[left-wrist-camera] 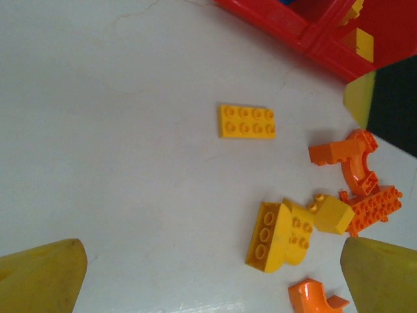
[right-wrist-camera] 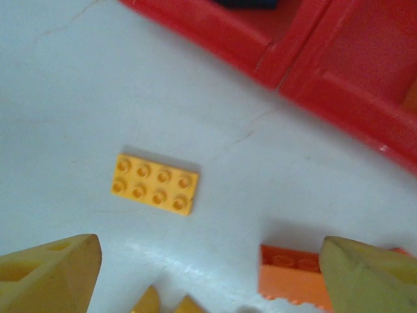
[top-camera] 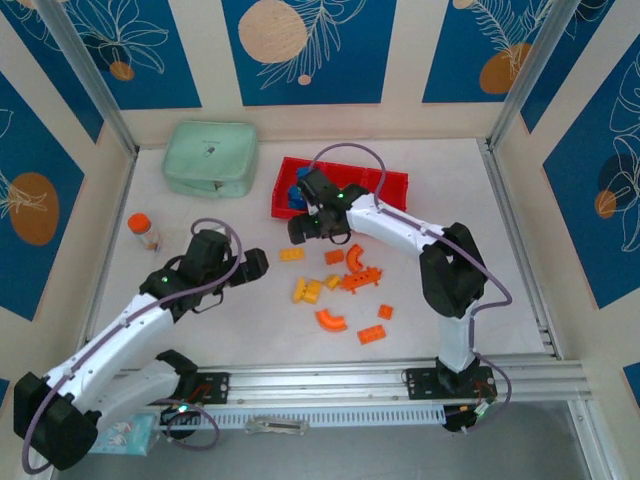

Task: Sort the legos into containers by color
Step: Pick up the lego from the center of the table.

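Gaping empty, left gripper (left-wrist-camera: 213, 251) and right gripper (right-wrist-camera: 210, 244) hover; yellow brick (right-wrist-camera: 155, 184) lies clear of tray (right-wrist-camera: 260, 45) rim.

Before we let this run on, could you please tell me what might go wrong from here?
1. The left pincer and right pincer, both open, sit close to the same flat yellow brick; they might collide if both go for it.
2. The clustered yellow bricks touch an orange brick, so a grab there could drag in the wrong colour.
3. The right arm lies over the red tray, partly hiding its compartments from above.
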Action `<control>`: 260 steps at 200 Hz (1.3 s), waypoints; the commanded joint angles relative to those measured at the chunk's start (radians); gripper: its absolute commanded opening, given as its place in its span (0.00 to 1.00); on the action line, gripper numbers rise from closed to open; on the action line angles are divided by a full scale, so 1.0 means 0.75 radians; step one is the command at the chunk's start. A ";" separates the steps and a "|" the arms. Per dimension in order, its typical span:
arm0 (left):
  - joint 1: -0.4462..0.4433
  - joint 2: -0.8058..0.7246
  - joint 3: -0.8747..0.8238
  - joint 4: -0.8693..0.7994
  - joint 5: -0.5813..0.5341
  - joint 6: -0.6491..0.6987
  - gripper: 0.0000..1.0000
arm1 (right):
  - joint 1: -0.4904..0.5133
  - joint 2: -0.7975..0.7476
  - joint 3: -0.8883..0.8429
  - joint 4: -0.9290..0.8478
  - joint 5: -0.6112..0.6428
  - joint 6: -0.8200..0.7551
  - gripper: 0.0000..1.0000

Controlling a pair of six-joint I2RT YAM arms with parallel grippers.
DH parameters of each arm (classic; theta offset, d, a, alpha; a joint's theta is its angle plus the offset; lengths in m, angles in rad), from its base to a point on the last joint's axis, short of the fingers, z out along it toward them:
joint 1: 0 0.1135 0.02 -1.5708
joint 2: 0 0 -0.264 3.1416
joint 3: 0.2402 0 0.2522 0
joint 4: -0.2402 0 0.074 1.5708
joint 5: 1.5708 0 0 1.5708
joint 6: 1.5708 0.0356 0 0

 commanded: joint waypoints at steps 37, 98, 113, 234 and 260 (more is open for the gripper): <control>0.007 -0.166 -0.096 -0.127 -0.104 -0.079 0.99 | 0.133 0.163 0.049 0.043 0.057 0.312 0.96; 0.009 -0.238 -0.106 -0.200 -0.180 -0.095 0.99 | 0.212 0.379 0.245 -0.027 0.157 0.399 1.00; 0.011 -0.248 -0.112 -0.200 -0.188 -0.097 0.99 | 0.219 0.424 0.292 -0.071 0.218 0.414 1.00; 0.023 -0.248 -0.114 -0.208 -0.193 -0.088 0.99 | 0.232 0.525 0.366 -0.114 0.299 0.364 0.66; 0.024 -0.246 -0.102 -0.209 -0.183 -0.086 0.99 | 0.232 0.487 0.341 -0.085 0.289 0.337 0.62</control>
